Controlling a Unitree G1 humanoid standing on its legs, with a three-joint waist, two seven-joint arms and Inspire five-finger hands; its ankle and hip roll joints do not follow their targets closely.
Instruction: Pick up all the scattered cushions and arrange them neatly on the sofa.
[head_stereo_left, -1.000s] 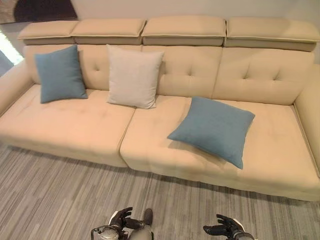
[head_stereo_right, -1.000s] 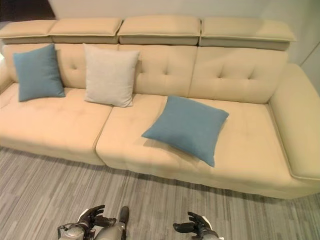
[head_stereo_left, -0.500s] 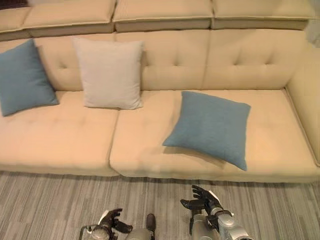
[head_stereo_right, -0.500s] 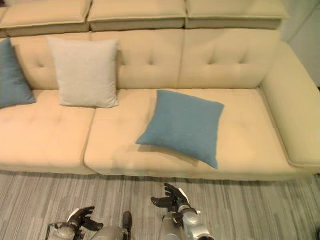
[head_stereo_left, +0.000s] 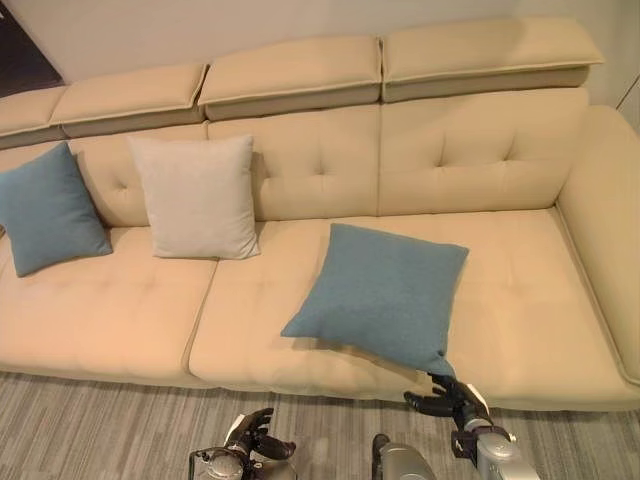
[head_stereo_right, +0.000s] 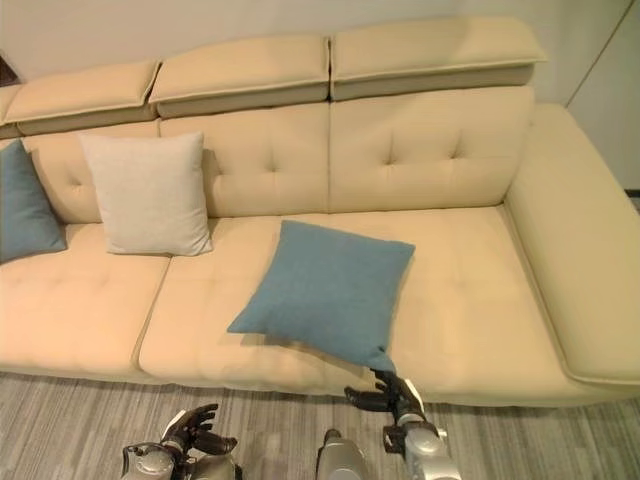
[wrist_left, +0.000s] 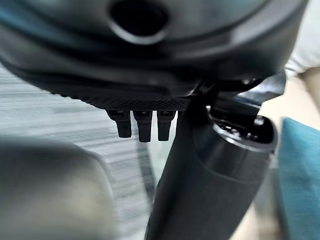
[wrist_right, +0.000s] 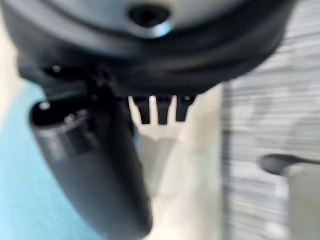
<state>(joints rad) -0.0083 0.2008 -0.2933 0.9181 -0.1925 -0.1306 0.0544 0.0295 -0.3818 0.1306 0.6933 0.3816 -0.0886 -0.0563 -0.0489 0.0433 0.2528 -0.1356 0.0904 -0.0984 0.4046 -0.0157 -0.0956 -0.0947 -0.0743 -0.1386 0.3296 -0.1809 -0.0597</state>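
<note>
— What is in the middle of the picture?

— A big tan sofa (head_stereo_left: 520, 300). It runs from the left edge to the right edge. A blue cushion (head_stereo_left: 380, 295) lies flat on the seat, a bit right of the middle. One of its corners points down to the front edge of the seat.

— Are there more cushions?

— Yes. A white cushion (head_stereo_left: 197, 197) stands up against the sofa back, left of the middle. Another blue cushion (head_stereo_left: 45, 210) leans on the back at the far left edge. The two stand near each other but do not touch.

— Where is the right hand?

— The right hand (head_stereo_left: 446, 395) is at the bottom, right of the middle. It is just under the low corner of the flat blue cushion. Its fingers (head_stereo_right: 362, 398) are spread out and loose. It holds nothing. I cannot tell if it touches the corner.

— And the left hand?

— The left hand (head_stereo_left: 255, 437) is at the bottom edge, left of the middle, over the grey striped floor (head_stereo_left: 90, 430). Its fingers are bent a little and loose. It holds nothing.
</note>
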